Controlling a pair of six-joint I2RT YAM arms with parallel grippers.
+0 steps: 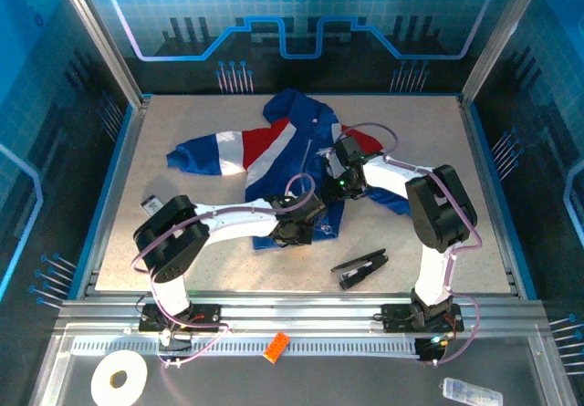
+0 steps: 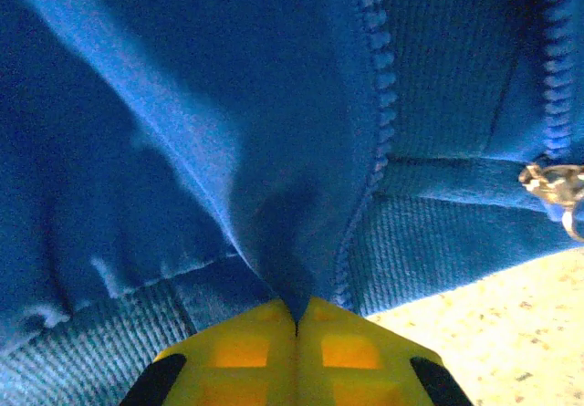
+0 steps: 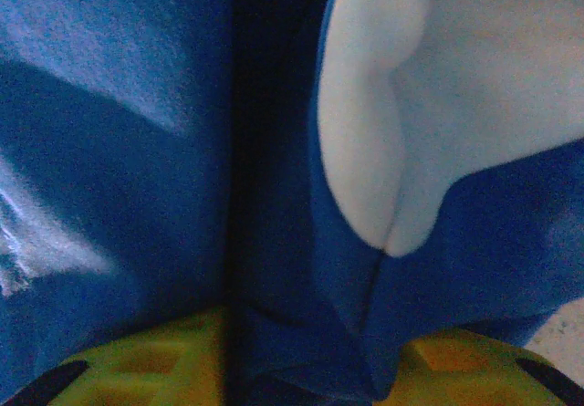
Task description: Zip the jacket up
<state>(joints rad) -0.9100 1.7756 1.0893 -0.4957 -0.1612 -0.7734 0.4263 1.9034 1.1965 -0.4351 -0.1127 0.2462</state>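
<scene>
The royal-blue jacket (image 1: pixel 274 155), with red and white bands, lies crumpled in the middle of the table. My left gripper (image 1: pixel 297 228) is at its lower hem. In the left wrist view the yellow fingertips (image 2: pixel 246 347) of my left gripper (image 2: pixel 297 322) are pressed together on a fold of blue fabric beside the zipper teeth (image 2: pixel 381 87). The metal zipper slider (image 2: pixel 552 185) lies to the right at the hem. My right gripper (image 1: pixel 342 173) is at the jacket's right side. Its fingers (image 3: pixel 137 365) are open around a bunch of blue fabric (image 3: pixel 301 333) below a white band (image 3: pixel 438 87).
A black clip-like tool (image 1: pixel 359 267) lies on the speckled table (image 1: pixel 456 150) in front of the jacket. A small grey object (image 1: pixel 151 205) sits near the left arm. Below the table edge are a white tape roll (image 1: pixel 119 379) and an orange piece (image 1: pixel 276 347).
</scene>
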